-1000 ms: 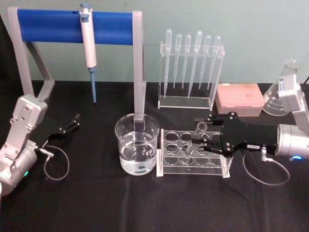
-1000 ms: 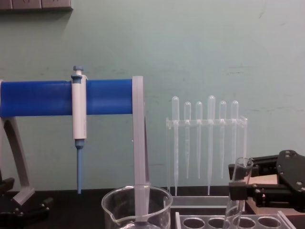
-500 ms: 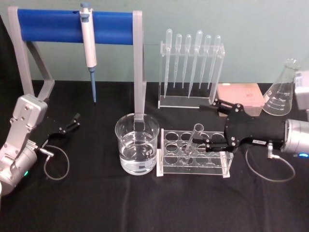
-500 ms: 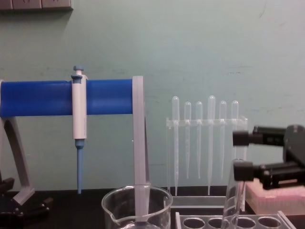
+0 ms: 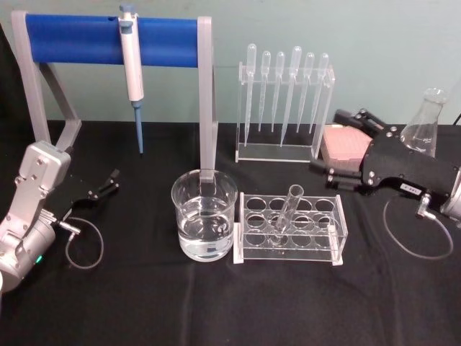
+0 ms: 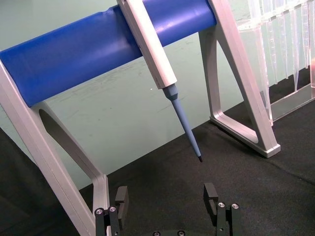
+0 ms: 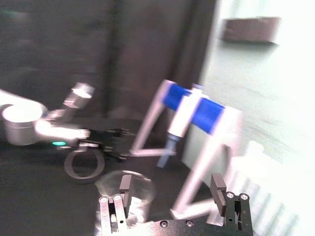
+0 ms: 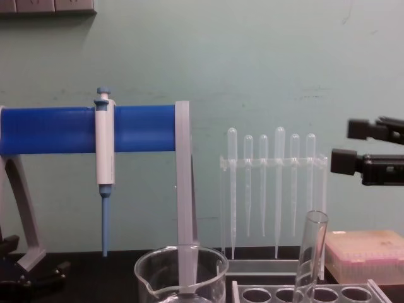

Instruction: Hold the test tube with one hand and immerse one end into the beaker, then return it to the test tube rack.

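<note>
The long clear glass test tube (image 5: 286,211) stands tilted in the clear plastic rack w/ round holes (image 5: 290,229), just right of the wide water-filled glass beaker (image 5: 204,215). Black right gripper (image 5: 333,148): jaws apart, empty, above and right of rack. Left gripper (image 5: 109,181): open, parked at table left.

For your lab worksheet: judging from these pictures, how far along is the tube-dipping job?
Done, apparently: the tube stands tilted in the rack, beside the beaker. In hand: nothing; the right gripper is open, up clear of the rack. The left gripper lies open, parked at the left. Left: seemingly only parking the right arm.
</note>
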`<control>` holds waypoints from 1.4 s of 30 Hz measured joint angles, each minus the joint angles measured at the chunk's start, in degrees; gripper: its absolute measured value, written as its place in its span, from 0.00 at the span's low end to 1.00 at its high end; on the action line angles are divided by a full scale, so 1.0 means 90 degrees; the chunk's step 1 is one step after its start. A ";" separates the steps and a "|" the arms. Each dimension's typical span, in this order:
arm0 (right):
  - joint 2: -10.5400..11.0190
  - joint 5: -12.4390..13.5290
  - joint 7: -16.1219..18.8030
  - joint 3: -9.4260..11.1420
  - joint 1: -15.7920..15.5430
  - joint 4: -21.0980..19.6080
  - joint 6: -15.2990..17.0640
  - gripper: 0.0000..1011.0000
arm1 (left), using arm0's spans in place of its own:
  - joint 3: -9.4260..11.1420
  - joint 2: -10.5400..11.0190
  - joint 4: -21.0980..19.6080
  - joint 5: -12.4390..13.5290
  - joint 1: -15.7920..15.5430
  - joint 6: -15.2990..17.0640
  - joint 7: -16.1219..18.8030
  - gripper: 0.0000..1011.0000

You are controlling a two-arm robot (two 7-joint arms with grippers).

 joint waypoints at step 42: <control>-0.1395 -0.1614 -0.3425 0.0387 -0.0685 0.0837 0.0579 0.99 | 0.0000 0.0000 0.0000 0.0000 0.0000 0.0000 0.0000 0.99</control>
